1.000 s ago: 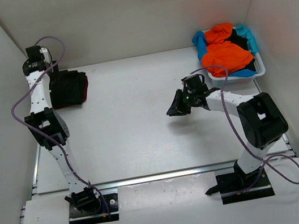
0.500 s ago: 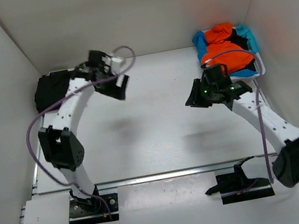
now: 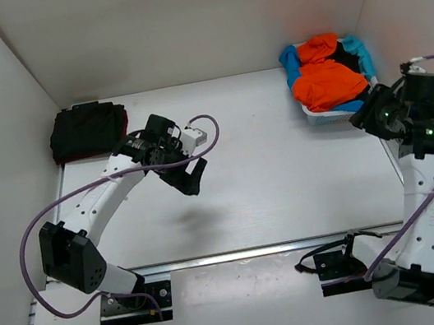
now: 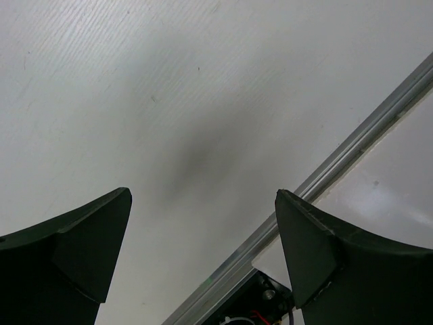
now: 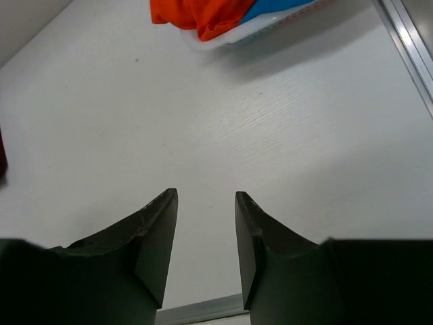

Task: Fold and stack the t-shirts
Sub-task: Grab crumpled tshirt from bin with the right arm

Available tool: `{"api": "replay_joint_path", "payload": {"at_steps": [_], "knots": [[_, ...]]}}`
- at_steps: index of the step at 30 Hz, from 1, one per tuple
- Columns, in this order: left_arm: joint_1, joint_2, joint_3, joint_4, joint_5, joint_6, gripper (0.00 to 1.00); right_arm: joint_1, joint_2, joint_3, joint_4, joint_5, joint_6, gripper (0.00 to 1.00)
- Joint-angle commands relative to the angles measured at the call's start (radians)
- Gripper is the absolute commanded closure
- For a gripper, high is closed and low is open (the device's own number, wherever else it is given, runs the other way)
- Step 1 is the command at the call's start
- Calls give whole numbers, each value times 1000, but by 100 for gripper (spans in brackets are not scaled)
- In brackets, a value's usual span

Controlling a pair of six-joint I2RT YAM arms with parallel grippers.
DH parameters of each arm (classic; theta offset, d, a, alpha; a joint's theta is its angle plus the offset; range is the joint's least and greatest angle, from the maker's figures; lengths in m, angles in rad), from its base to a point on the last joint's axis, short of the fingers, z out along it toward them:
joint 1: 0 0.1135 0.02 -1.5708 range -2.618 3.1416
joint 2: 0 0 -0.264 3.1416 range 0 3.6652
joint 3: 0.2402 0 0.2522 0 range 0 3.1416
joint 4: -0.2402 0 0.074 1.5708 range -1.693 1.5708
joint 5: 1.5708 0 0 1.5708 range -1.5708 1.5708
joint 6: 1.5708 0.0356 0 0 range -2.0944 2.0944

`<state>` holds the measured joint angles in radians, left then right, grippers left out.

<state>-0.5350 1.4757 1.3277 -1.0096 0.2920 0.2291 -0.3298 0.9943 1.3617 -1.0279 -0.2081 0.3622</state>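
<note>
T-shirts: soft orange, blue & black cloth ones [image 3: 324, 78] heaped in white plastic lattice basket [image 3: 328, 117] just ahead of R jaws, part-spread, empty. Folded dark stack [image 3: 87, 130], prob. black, well left of L jaws, spread wide, empty. Step: fetch next; R must reach in, pinch top orange.

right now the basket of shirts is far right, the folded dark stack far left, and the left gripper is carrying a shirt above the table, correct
Not quite: the left gripper carries nothing. The left wrist view shows its jaws wide open over bare table. The rest holds: the basket of shirts is far right, the folded dark stack far left.
</note>
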Motion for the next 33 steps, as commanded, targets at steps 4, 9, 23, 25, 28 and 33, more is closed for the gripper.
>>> {"api": "replay_joint_path", "payload": {"at_steps": [4, 9, 23, 25, 28, 33], "knots": [[53, 1, -30, 46, -27, 42, 2, 55, 227, 122, 126, -5, -51, 61], [165, -2, -41, 34, 8, 32, 1, -40, 283, -1, 408, -162, 103, 60], [136, 400, 316, -17, -14, 65, 5, 184, 956, 532, 215, 114, -69, 48], [121, 466, 390, -23, -1, 61, 4, 208, 1047, 679, 142, 168, -94, 48], [136, 535, 478, -32, 38, 64, 5, 239, 1162, 802, 91, 205, -97, 47], [199, 581, 524, -14, 107, 32, 4, 242, 1274, 895, 48, 240, -57, 60]]}}
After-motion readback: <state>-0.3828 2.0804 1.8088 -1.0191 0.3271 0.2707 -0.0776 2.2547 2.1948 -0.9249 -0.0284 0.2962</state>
